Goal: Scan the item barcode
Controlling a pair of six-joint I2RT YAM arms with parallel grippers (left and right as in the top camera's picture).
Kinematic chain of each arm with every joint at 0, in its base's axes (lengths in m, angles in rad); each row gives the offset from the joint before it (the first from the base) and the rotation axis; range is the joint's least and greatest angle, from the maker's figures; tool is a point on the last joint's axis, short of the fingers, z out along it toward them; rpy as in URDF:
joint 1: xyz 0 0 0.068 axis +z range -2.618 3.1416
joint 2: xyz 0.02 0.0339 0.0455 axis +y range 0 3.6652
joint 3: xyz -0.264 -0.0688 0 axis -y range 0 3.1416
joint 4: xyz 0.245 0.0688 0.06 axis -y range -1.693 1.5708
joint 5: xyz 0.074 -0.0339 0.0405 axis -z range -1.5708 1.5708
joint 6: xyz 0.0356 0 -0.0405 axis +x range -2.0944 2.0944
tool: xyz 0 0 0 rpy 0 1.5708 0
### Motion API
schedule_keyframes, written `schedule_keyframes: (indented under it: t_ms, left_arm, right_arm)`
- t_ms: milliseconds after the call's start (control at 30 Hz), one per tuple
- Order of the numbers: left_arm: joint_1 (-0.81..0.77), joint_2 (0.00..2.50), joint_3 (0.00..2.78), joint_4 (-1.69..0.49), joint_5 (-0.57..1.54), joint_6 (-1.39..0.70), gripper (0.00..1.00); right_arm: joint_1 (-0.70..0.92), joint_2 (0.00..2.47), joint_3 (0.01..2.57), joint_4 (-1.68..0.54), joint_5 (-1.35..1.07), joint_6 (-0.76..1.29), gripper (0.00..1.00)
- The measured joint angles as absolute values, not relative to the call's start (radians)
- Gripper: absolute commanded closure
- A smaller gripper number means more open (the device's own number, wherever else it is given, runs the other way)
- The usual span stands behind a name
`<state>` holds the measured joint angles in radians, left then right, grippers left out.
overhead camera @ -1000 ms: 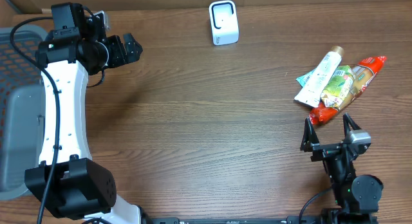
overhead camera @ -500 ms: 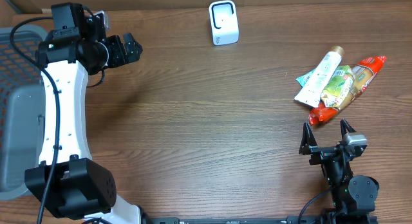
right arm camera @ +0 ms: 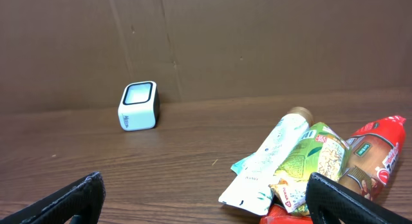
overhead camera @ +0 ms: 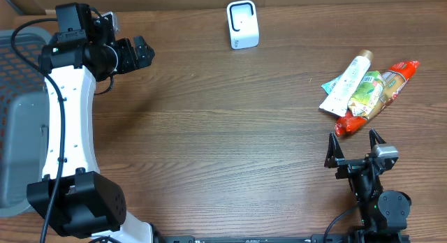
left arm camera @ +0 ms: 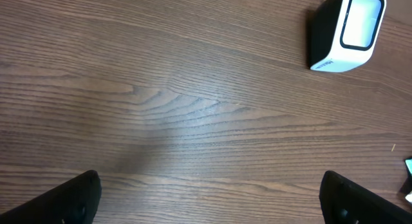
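Note:
The white barcode scanner [overhead camera: 242, 24] stands at the table's far middle, also showing in the left wrist view [left arm camera: 351, 31] and the right wrist view [right arm camera: 138, 106]. A pile of items lies at the right: a white tube [overhead camera: 348, 84] [right arm camera: 270, 166] on top of a green packet [overhead camera: 368, 96] [right arm camera: 315, 156], a red packet [overhead camera: 394, 79] [right arm camera: 376, 153] and a teal packet [overhead camera: 332, 84]. My right gripper [overhead camera: 354, 146] [right arm camera: 206, 188] is open, just in front of the pile, holding nothing. Far left at the back, my left gripper [overhead camera: 143, 52] [left arm camera: 209, 192] hangs open and empty over bare wood.
A grey mesh basket [overhead camera: 14, 117] sits at the table's left edge. A brown cardboard wall [right arm camera: 257, 44] closes off the back. The wooden table [overhead camera: 223, 145] stretches between the two arms.
My right gripper drew back a little toward the table's front edge, then held still. The left arm and the items have not moved.

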<state>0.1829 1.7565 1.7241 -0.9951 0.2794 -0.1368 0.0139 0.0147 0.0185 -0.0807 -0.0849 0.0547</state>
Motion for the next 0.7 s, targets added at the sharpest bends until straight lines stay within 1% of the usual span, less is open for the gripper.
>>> schedule_keyframes:
  t_ms: [233, 400, 500, 567, 700]
  left_arm:
    - [0.183, 1.757, 1.724, -1.005, 0.271, -0.136, 0.0]
    - [0.183, 1.756, 1.724, -1.082, 0.183, -0.131, 0.0]
    - [0.183, 1.749, 1.723, -1.078, 0.126, -0.13, 0.0]
    - [0.178, 1.715, 1.7, -1.021, 0.091, -0.128, 0.01]
    - [0.17, 1.544, 1.557, -0.801, 0.063, -0.128, 0.01]
  right_arm:
    - [0.014, 0.015, 0.019, -0.08, -0.085, 0.055, 0.0]
    - [0.014, 0.015, 0.019, -0.081, -0.085, 0.055, 0.0]
    - [0.014, 0.015, 0.019, -0.081, -0.085, 0.055, 0.0]
    - [0.014, 0.015, 0.019, -0.081, -0.084, 0.055, 0.0]
    - [0.014, 0.015, 0.019, -0.081, -0.084, 0.055, 0.0]
